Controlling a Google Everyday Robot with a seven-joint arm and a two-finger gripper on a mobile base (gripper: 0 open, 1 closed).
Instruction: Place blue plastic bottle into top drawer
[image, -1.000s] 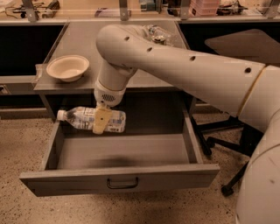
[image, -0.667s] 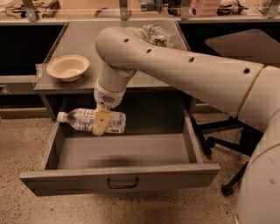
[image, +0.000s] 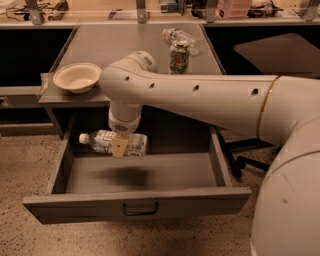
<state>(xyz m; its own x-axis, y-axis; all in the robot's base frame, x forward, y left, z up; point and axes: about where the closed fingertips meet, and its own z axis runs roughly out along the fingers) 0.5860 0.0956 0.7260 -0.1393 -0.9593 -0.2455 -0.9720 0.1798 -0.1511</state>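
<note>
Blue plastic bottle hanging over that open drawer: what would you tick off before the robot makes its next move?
1. Top drawer open: ok, pulled well out, floor showing.
2. Grip: ok, the gripper is shut on the blue plastic bottle near its middle; the bottle lies level.
3. Bottle over the drawer: ok, at the back left, its shadow on the floor.
4. Landing spot free: ok, nothing shows on the floor under it.
5. Gap between bottle and floor: cannot tell.
6. Bowl and soda can out of the way: ok, both up on the countertop.
</note>
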